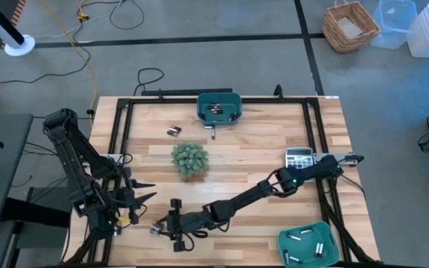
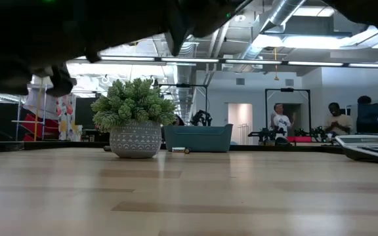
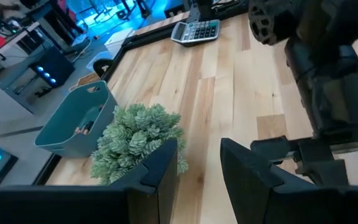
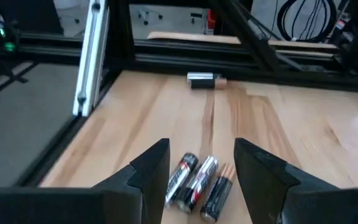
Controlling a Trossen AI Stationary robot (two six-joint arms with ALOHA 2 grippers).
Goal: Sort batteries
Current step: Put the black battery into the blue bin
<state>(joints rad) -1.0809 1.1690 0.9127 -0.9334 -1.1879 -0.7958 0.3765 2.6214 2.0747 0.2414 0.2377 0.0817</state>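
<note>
My left gripper (image 1: 141,191) waits at the counter's (image 1: 259,141) near-left edge, fingers spread, nothing in them. My right gripper (image 4: 201,167) hovers with jaws wide over three batteries (image 4: 199,181) lying side by side between its fingers; two more batteries lie well beyond. I judge them hard, smooth, light, prone to roll, so I'd pinch one across its barrel at mid-length

The right arm stretched low across the counter's near edge toward the left, its right claw (image 1: 164,228) spread apart. The left arm stood folded at the near left, left claw (image 1: 147,190) also parted.
</note>
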